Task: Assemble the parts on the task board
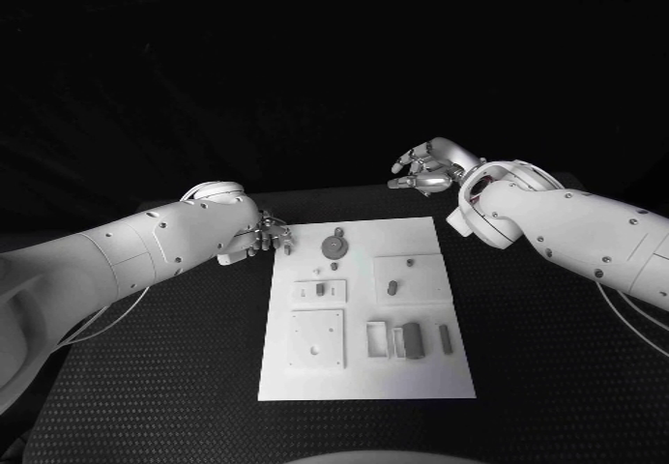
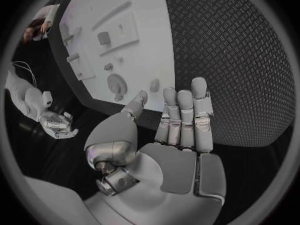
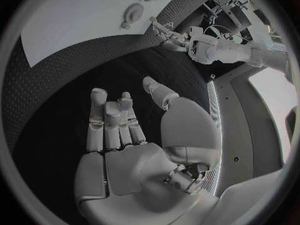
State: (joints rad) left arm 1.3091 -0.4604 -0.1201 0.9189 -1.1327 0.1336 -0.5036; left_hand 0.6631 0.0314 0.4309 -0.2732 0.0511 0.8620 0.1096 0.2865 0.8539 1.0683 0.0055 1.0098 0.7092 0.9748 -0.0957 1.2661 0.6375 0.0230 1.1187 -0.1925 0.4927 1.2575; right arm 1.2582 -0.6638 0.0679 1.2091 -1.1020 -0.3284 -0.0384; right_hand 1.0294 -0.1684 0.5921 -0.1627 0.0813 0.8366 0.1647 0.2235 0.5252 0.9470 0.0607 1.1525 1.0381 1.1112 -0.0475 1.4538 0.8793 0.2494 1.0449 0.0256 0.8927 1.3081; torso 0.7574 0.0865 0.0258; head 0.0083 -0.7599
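White task board (image 1: pixel 365 377) lies mid-table on the black table (image 1: pixel 558 387), grey parts (image 1: pixel 409 340) standing in its near slots, a round part (image 1: pixel 334 244) toward the far edge. Left hand (image 1: pixel 268 237) hovers at board's far-left corner, fingers apart, holding nothing. Right hand (image 1: pixel 425 166) hangs beyond far-right corner, empty, fingers loosely spread.

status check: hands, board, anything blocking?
Left hand open, at board's far left corner. Right hand open, beyond far right corner. Board untouched, parts on it. Nothing blocking.
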